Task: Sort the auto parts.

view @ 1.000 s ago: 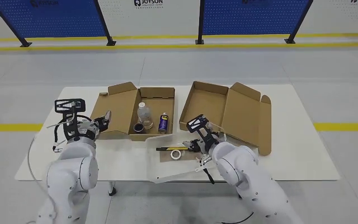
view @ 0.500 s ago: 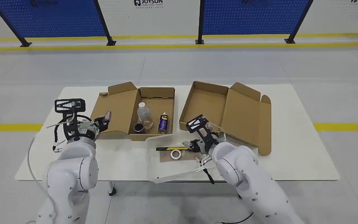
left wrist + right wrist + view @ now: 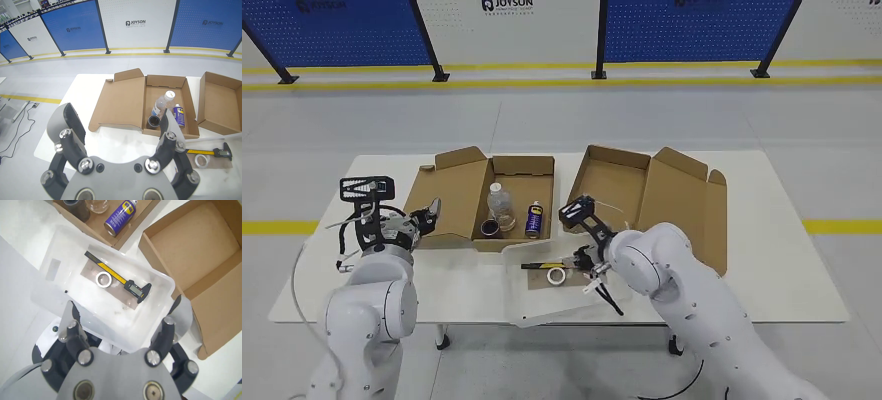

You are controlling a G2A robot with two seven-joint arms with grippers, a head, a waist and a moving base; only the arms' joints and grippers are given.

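**Both grippers released; caliper and ring lie in the clear tray**

I see the right gripper (image 3: pixel 124 308) with its two fingers spread wide and nothing between them. It hangs over the near right end of the clear plastic tray (image 3: pixel 62 239). The empty right cardboard box (image 3: pixel 198 256) is to the right of it and a little farther.

In the tray lie a black digital caliper with a yellow scale (image 3: pixel 121 279) and a silver metal ring (image 3: pixel 103 279). The ring is just beside the caliper's beam, on its near side. Both rest on a brownish flat sheet (image 3: pixel 88 271) at the tray's bottom. The tray stands near the front edge of the white table (image 3: pixel 782 285), in front of the gap between the two boxes.

The left open cardboard box (image 3: pixel 166 81) holds three things:
- A clear plastic bottle with a white cap (image 3: pixel 162 104), standing upright.
- A blue spray can (image 3: pixel 179 115), lying at the bottle's right.
- A short dark cylinder (image 3: pixel 154 122), standing against the near wall with its open end up.

The left gripper (image 3: pixel 117 111) is also released and holds nothing. It hangs above the left part of the table, beside the left box's folded-out flap.
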